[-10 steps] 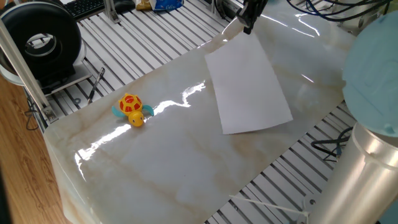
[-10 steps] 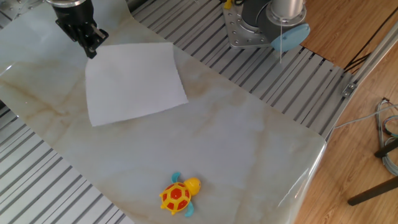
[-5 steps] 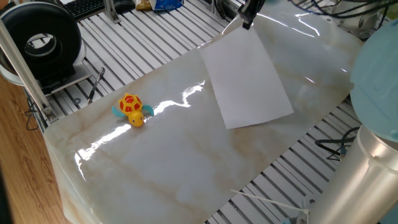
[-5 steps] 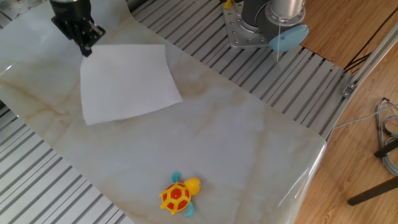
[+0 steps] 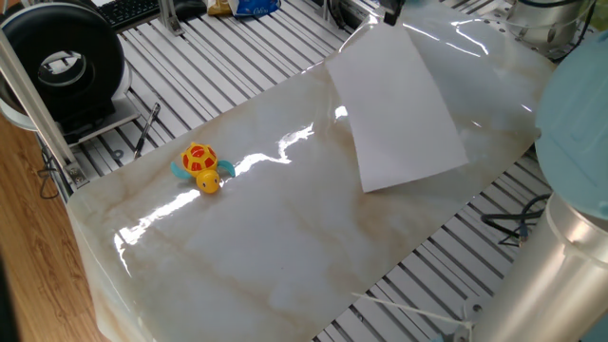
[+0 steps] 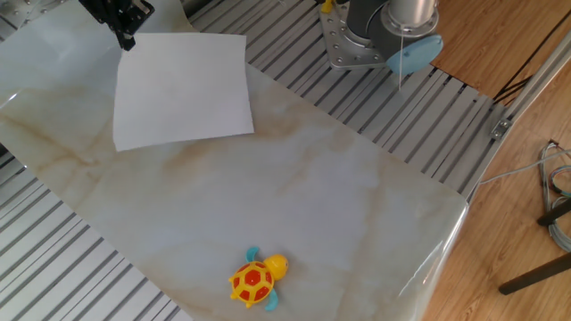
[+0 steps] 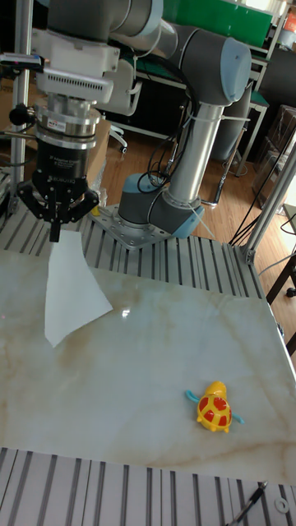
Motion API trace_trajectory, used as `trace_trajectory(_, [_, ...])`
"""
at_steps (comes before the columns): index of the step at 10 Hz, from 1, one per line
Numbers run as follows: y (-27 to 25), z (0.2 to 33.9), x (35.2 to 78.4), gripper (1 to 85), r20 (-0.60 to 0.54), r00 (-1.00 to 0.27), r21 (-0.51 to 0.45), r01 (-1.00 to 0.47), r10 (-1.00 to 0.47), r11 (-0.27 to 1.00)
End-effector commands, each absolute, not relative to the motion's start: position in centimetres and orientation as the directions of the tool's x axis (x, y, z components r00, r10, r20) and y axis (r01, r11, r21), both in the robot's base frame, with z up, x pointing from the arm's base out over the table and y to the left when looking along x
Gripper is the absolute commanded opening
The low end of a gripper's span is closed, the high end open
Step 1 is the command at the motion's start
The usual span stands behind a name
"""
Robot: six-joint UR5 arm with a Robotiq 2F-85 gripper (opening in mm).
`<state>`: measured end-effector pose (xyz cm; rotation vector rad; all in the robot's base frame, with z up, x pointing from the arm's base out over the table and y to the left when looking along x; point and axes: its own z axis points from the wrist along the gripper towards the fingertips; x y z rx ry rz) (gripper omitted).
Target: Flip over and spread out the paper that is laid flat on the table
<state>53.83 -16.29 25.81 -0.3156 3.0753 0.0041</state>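
Observation:
The white paper (image 5: 399,104) (image 6: 183,89) hangs tilted by one corner, its far end raised off the cream marble table (image 5: 266,247) (image 6: 339,205). In the tall fixed view the paper (image 7: 70,288) slopes down from the gripper (image 7: 56,234), and only its lowest corner is near the table (image 7: 148,370). The gripper (image 5: 389,14) (image 6: 125,34) is shut on the paper's top corner, at the far edge of the table.
A small yellow toy turtle (image 5: 200,168) (image 6: 254,278) (image 7: 215,408) sits on the marble, well away from the sheet. The arm's base (image 6: 379,36) (image 7: 156,209) stands on the slatted frame beside the table. A black round device (image 5: 62,62) is off the table's corner.
The gripper has risen and pulled back with the paper's corner in it. The sheet has lifted higher and slid along the table.

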Motion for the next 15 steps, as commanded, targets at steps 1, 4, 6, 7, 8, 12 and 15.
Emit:
trace_trajectory(1, [-15.2, 26.7, 54.2, 1.0, -0.068, -0.978, 0.009, -0.197, -0.196, 0.980])
trace_trajectory(4, [-15.3, 25.5, 55.4, 1.0, -0.101, -0.974, 0.022, -0.208, -0.205, 0.978])
trace_trajectory(6, [-16.7, 26.2, 54.0, 1.0, -0.040, -0.973, -0.028, -0.227, -0.228, 0.973])
trace_trajectory(7, [-16.3, 27.4, 53.4, 1.0, -0.019, -0.973, -0.009, -0.229, -0.229, 0.973])
trace_trajectory(8, [-16.4, 28.8, 53.0, 1.0, 0.005, -0.971, -0.016, -0.239, -0.239, 0.971])
trace_trajectory(12, [-14.7, 32.9, 51.8, 1.0, 0.030, -0.974, -0.024, -0.227, -0.226, 0.974])
trace_trajectory(15, [-13.3, 32.4, 54.0, 1.0, -0.059, -0.968, 0.000, -0.244, -0.243, 0.970])
